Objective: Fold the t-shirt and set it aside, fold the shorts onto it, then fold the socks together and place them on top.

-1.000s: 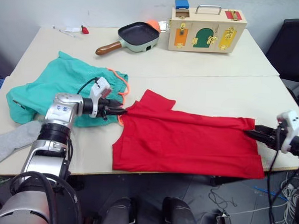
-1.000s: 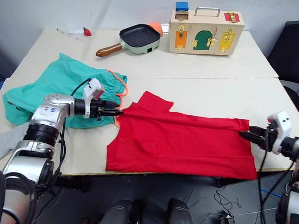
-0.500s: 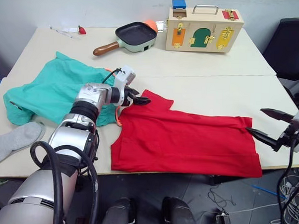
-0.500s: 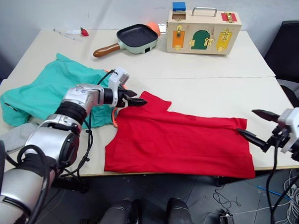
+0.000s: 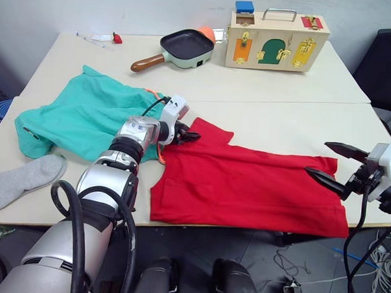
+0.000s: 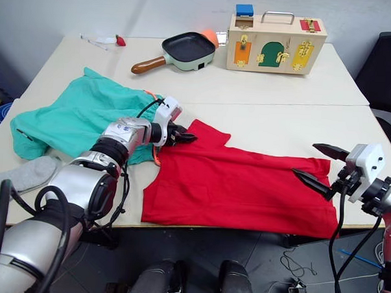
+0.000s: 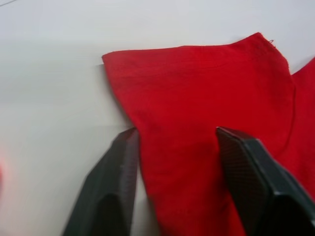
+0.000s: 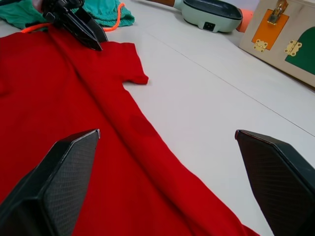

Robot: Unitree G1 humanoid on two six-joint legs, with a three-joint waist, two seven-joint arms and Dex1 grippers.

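The red t-shirt (image 5: 245,187) lies spread flat near the table's front edge, one sleeve (image 5: 206,131) pointing toward the back. My left gripper (image 5: 188,134) is low over that sleeve, open, with its fingers (image 7: 113,187) standing either side of the red cloth (image 7: 197,98). My right gripper (image 6: 304,159) hovers wide open just above the shirt's right end, holding nothing. The teal shorts (image 5: 86,116) lie crumpled to the left of the shirt, their orange drawstring (image 5: 158,148) beside my left wrist. One grey sock (image 5: 22,180) lies at the front left.
A frying pan (image 5: 183,45) with a wooden handle and a wooden latch box (image 5: 278,33) stand at the back of the table. A black chair (image 5: 390,64) stands beyond the right edge. Small items (image 5: 100,36) lie at the far left corner.
Both grippers were shut on the shirt's two ends, pulling it flat; both have let go. The left moved up to the sleeve, and the right opened wide and rose.
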